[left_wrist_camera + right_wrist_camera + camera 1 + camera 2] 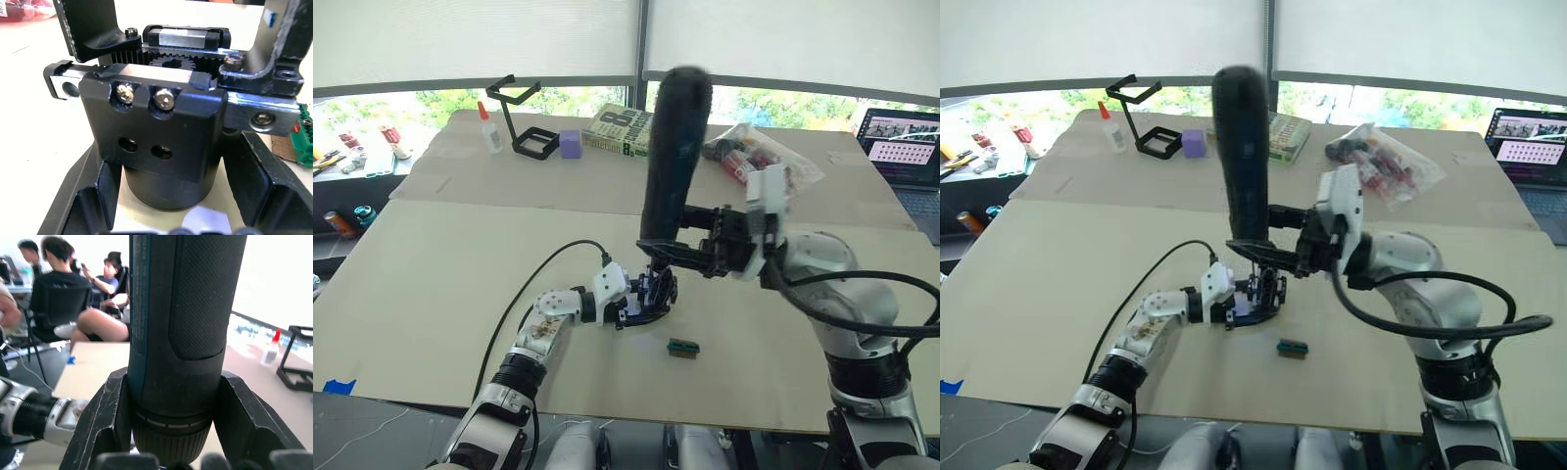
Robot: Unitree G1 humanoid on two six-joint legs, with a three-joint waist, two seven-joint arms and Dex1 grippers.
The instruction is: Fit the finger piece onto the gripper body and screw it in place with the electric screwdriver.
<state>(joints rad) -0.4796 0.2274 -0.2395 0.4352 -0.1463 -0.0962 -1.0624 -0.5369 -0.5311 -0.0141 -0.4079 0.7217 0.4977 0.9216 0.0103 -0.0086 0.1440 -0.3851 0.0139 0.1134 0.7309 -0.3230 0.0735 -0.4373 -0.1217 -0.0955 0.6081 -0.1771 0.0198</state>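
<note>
My right gripper (683, 257) is shut on the electric screwdriver (675, 147), a thick black cylinder held upright with its thin bit pointing down at the gripper body (651, 292). In the right wrist view, its fingers (102, 421) clamp the tool's lower end (181, 333). My left gripper (641, 308) is shut on the gripper body, low over the table. Its fingers (90, 196) flank the body's round base (161, 147) in the left wrist view. A black finger piece (93, 29) stands on the body's toothed rail with a screw at its foot.
A small green-and-brown block (682, 348) lies just right of the body. At the back stand a glue bottle (490, 129), a black wire stand (524, 122), a purple block (571, 144), a book (619, 129) and a plastic bag (759, 152). A laptop (906, 137) sits far right. Seated people (63, 293) are nearby.
</note>
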